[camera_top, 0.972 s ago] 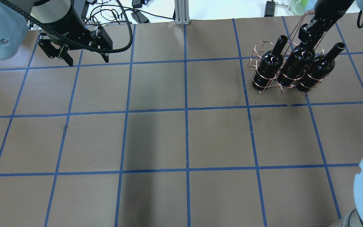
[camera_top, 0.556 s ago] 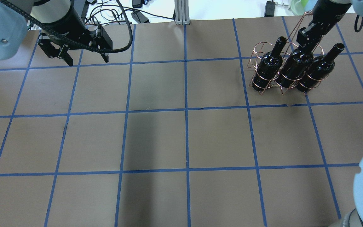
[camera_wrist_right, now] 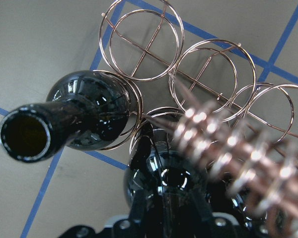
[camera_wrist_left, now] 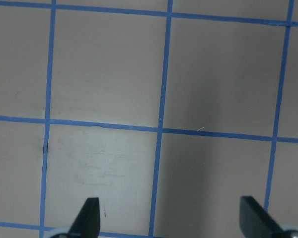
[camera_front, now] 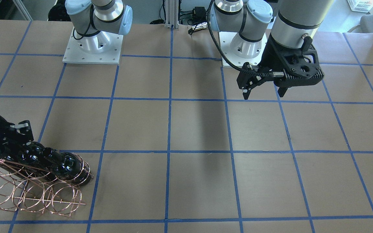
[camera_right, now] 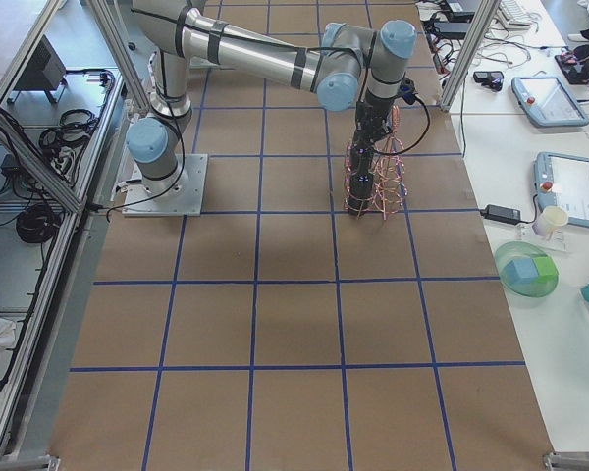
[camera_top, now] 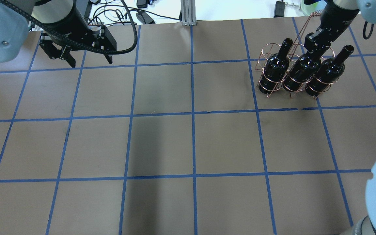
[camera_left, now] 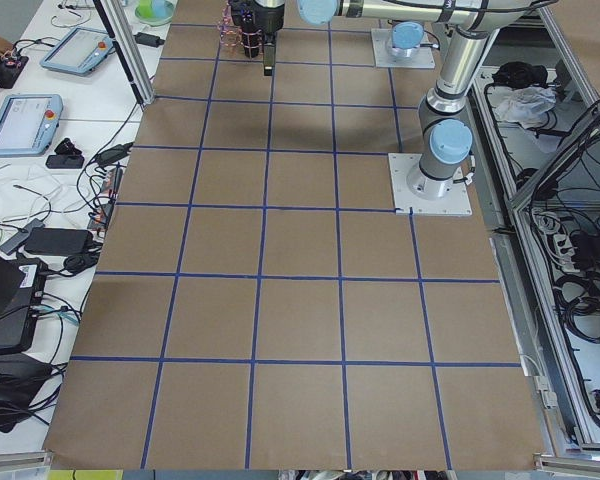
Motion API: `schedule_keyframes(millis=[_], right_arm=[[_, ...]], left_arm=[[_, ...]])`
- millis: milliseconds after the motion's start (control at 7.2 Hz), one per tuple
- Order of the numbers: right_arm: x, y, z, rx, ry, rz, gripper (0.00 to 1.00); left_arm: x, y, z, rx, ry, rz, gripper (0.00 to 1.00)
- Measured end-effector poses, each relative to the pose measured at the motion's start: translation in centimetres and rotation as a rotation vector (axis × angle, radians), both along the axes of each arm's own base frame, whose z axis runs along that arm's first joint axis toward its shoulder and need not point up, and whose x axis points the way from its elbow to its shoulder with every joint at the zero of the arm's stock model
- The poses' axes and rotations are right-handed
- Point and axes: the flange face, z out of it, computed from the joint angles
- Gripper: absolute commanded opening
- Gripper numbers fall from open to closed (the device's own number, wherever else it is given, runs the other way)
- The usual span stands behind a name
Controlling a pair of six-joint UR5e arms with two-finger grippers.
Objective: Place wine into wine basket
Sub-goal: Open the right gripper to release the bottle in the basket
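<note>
The copper wire wine basket [camera_top: 262, 54] stands at the table's far right and holds three near-black wine bottles in its front row. My right gripper [camera_top: 312, 44] is shut on the neck of the middle bottle [camera_top: 302, 70], between the left bottle [camera_top: 274, 67] and the right bottle [camera_top: 330, 70]. In the right wrist view the middle bottle [camera_wrist_right: 164, 173] sits under the fingers. A neighbouring bottle [camera_wrist_right: 84, 109] and the twisted handle [camera_wrist_right: 223, 144] are beside it. My left gripper [camera_top: 90, 63] is open and empty at the far left, and its wrist view [camera_wrist_left: 171, 215] shows only table.
The basket's back row of loops [camera_front: 28, 197] holds nothing. The table is brown with a blue tape grid [camera_top: 193, 114]. Cables and a metal post [camera_top: 188, 13] lie past the far edge. The arm bases [camera_front: 92, 48] stand on the robot's side.
My right gripper has moved slightly down and to the left with the middle bottle's neck. The bottles and basket shifted a little left with it. The left arm has barely moved.
</note>
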Motion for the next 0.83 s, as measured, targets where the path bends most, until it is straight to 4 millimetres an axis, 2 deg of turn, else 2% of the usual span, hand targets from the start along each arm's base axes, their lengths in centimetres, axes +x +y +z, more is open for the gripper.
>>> schedule_keyframes(millis=[139,556,694,833], right_arm=[[0.0,0.1,0.0,0.002,0.005,0.000,1.00],[0.1,0.6,0.6,0.008,0.026,-0.020,1.00],[0.6,1.3,1.8,0.004,0.053,-0.025,1.00],[1.3,2.6,4.1,-0.011,0.076,-0.021,1.00]], left_arm=[[0.0,0.0,0.1,-0.005,0.000,0.001,1.00],[0.0,-0.2,0.2,-0.021,0.001,0.003,1.00],[0.0,-0.2,0.2,-0.023,0.001,0.003,1.00],[0.0,-0.2,0.2,-0.024,0.000,0.003,1.00]])
